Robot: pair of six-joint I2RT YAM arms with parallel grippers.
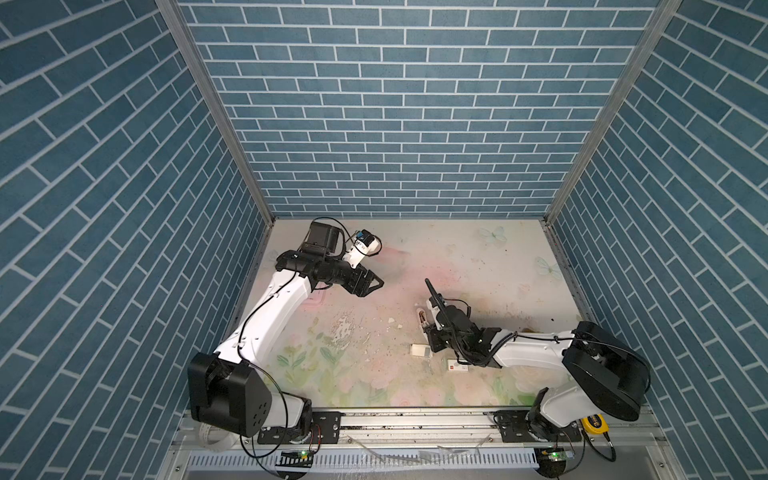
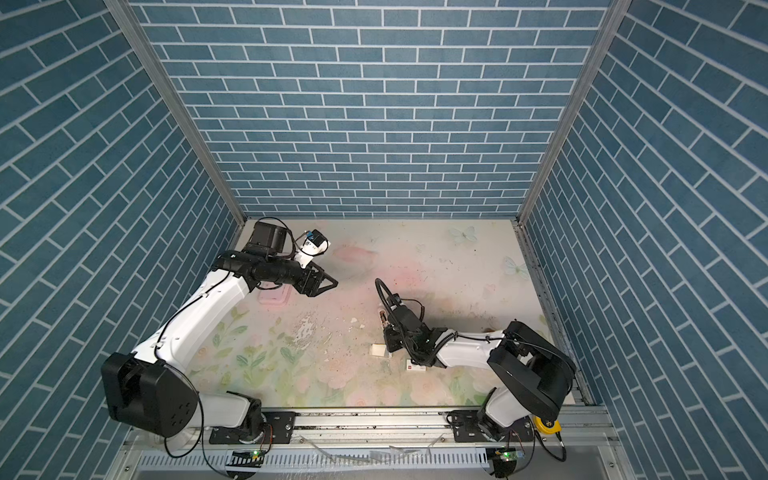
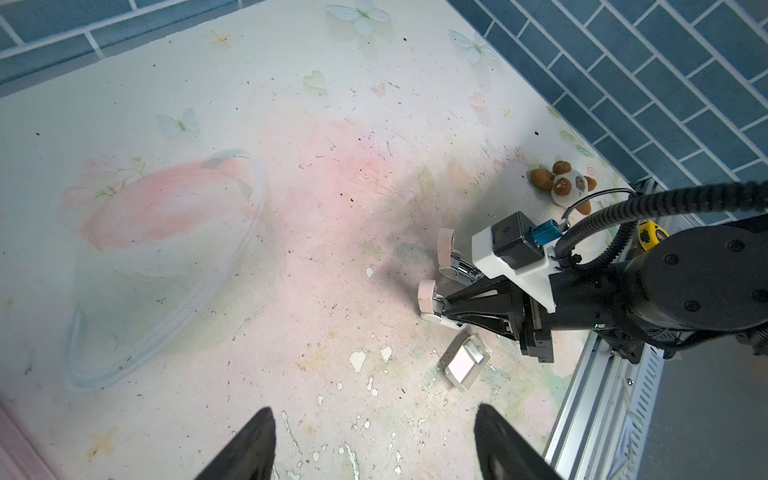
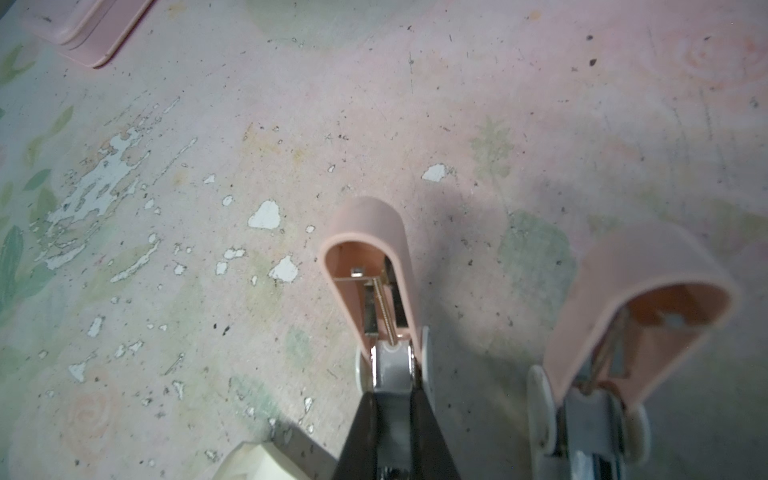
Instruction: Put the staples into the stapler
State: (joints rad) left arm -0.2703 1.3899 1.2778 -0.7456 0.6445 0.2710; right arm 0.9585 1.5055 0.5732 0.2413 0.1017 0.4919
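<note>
Right claw [image 4: 392, 399] pinches the hinge end of the flipped-open pink plastic mini stapler [image 4: 370, 232], lower centre of the right wrist view. Left claw [image 3: 374, 415] hangs spread, empty. Next, probably: fetch the staples, seemingly in the white card tray [image 3: 453, 353], lower right of the left wrist view.

Lit evenly and fairly brightly from overhead. Threw soft grey shadows onto the table [image 4: 457, 104] beside the stapler [image 4: 368, 249]. Softened the nearer pink cover [image 4: 640, 299] out of focus in the right wrist view. Bowed the brick walls [image 1: 104, 166] at the edges in both top views.
</note>
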